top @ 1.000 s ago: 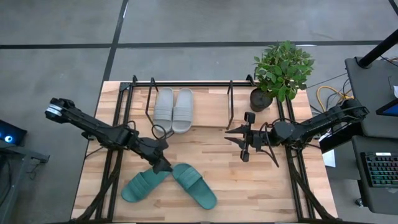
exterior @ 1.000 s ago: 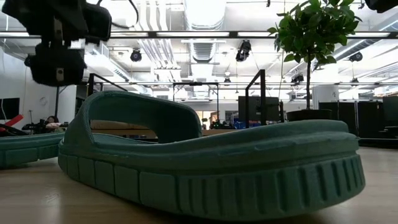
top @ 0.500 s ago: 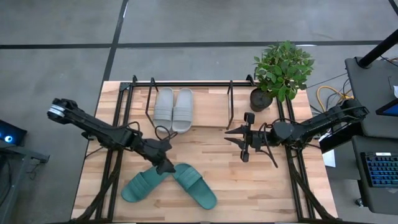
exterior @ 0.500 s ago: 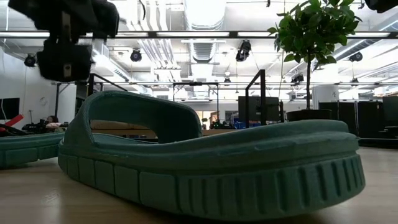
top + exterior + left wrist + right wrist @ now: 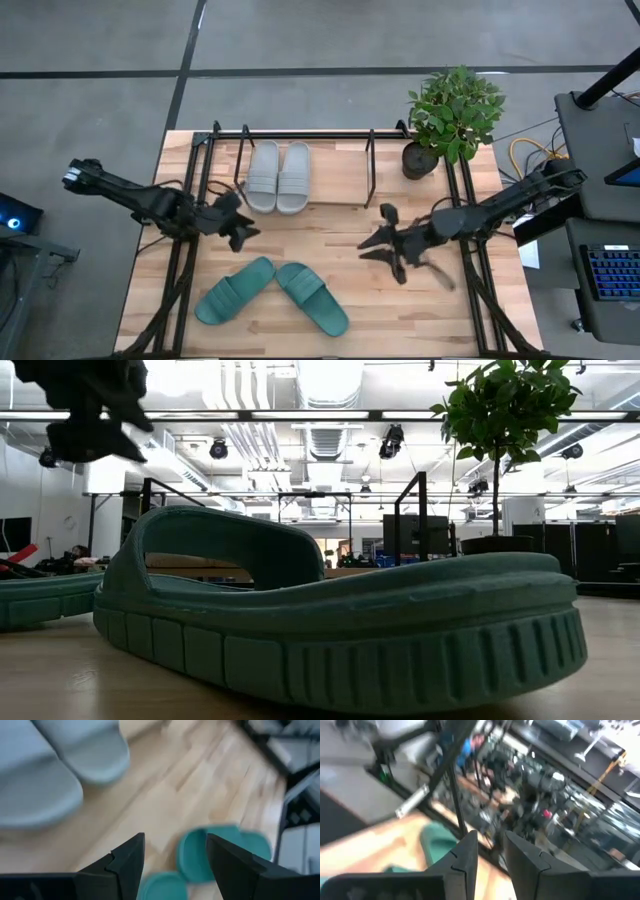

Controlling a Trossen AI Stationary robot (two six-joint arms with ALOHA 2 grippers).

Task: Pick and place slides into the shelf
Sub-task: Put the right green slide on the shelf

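Two teal slides [image 5: 235,290] [image 5: 313,298] lie soles down on the table's near half, the left one's heel close to the right one's toe; the low view shows one [image 5: 330,620] up close and the other [image 5: 40,600] at its left. Two grey slides [image 5: 263,175] [image 5: 295,175] lie side by side in the shelf [image 5: 370,165] at the far edge. My left gripper [image 5: 238,222] hangs open between the grey and teal pairs, above the table, holding nothing; it also shows in its wrist view [image 5: 175,855] and the low view [image 5: 90,410]. My right gripper [image 5: 385,245] hovers open over the table's right half, holding nothing.
A potted plant [image 5: 452,115] stands at the far right corner beside the shelf. Black arm frames run along the left edge [image 5: 185,260] and the right edge [image 5: 470,270]. Bare wood [image 5: 350,215] lies between the two grippers.
My left gripper has risen from the heel of the left teal slide and drawn back toward the table's left and far side, tipping more level. My right gripper has swung toward the near edge and turned. The slides have stayed put.
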